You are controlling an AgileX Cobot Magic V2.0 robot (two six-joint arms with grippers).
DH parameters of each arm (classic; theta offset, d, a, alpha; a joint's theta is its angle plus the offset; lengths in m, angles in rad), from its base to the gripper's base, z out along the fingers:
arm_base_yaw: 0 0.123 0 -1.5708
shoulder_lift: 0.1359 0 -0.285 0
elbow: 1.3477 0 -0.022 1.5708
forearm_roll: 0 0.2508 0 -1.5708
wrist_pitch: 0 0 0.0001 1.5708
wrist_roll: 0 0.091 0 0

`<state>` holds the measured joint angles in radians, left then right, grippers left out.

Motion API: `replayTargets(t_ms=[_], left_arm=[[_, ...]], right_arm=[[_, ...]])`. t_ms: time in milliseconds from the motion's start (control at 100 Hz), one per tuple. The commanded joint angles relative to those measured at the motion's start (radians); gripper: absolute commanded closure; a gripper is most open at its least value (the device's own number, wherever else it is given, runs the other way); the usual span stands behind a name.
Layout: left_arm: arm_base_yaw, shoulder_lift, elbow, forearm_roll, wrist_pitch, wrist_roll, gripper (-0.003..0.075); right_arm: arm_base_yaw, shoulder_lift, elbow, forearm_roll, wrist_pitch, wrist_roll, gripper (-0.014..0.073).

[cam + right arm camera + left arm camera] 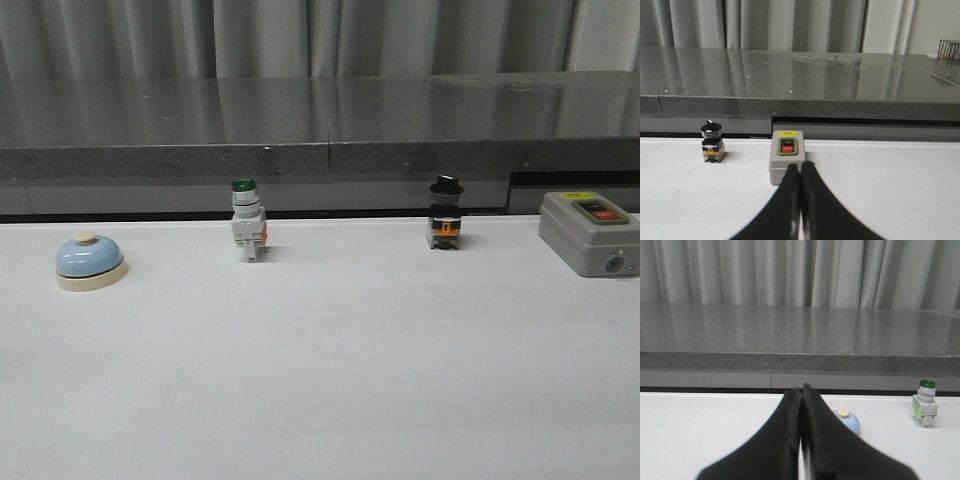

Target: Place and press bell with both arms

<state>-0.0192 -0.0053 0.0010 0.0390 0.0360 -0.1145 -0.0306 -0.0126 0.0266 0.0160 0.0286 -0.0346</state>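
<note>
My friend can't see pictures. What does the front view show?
A white table holds four things in a row: a blue bell at far left, a green-capped switch, a black-knobbed switch, and a grey box at far right.

Looks like a lab test bench to me. I see a plain white surface (pixel 330 380) with industrial control parts lined up along the far side: green pushbutton switch (pixel 247 232), black selector switch (pixel 445 213), grey on/off box (pixel 590 232). Behind them are a grey stone ledge (pixel 320 125) and grey curtains (pixel 300 38).
</note>
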Motion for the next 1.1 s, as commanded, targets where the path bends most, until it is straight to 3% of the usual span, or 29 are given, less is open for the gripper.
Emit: replayTargets(t_ms=[0,150,430,750,1090], left_arm=[[0.002,-0.028,0.009,-0.014,-0.073,-0.008,0.0741],[0.002,0.02,-0.074,-0.014,0.074,-0.008,0.0741],[0.002,0.218,-0.225,-0.039,0.086,-0.008,0.0741],[0.002,0.565,-0.46,-0.047,0.112,-0.002,0.0741],[0.002,0.983,-0.785,-0.047,0.275,0.002,0.0739]], right_arm=[[-0.001,-0.016,-0.015,-0.009,-0.088,-0.005,0.0654],[-0.001,-0.016,-0.015,-0.009,-0.088,-0.005,0.0654],[-0.001,-0.016,-0.015,-0.009,-0.088,-0.005,0.0654],[-0.001,-0.016,-0.015,-0.009,-0.088,-0.005,0.0654],[-0.001,-0.016,-0.015,-0.009,-0.088,-0.005,0.0654]])
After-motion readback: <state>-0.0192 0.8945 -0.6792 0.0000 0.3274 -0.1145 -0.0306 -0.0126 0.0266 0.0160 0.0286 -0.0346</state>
